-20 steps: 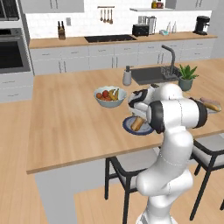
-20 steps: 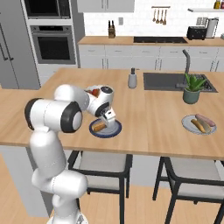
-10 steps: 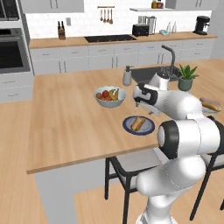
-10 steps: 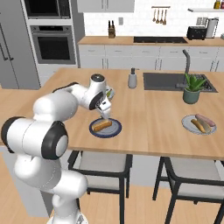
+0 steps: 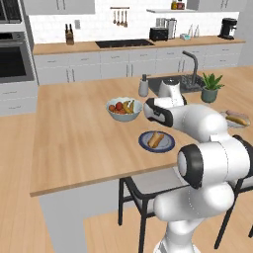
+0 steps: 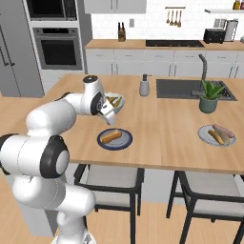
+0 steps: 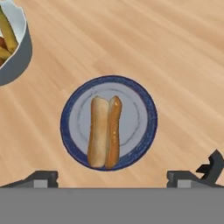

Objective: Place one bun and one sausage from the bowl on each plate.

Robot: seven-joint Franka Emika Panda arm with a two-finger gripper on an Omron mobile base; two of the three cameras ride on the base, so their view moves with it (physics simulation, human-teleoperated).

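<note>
Blue-rimmed plate loaded on the wooden surface

The claw (image 7: pixel 112 177) hangs with its tips wide apart and empty above the flat round blue-grey plate (image 7: pixel 141 114), where a smooth oblong golden-tan bun (image 7: pixel 98 131) lies touching a thinner orange-brown sausage (image 7: pixel 113 131). No writing is legible. A glossy pale bowl of fruit (image 7: pixel 17 57) stands near on the light wood-grain surface (image 7: pixel 175 57).

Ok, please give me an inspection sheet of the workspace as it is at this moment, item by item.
Surface: light wooden island counter, sink at its far side.
Job's things: blue-rimmed plate holds golden-tan bun beside orange-brown sausage; pale grey plate holds another pair.
Clutter: pale fruit bowl, grey dispenser bottle, potted plant.
Grippers: two-finger gripper open, empty, above the blue-rimmed plate.
Cables: nothing seen.
Surroundings: dark stools, wall oven, grey cabinets.
</note>
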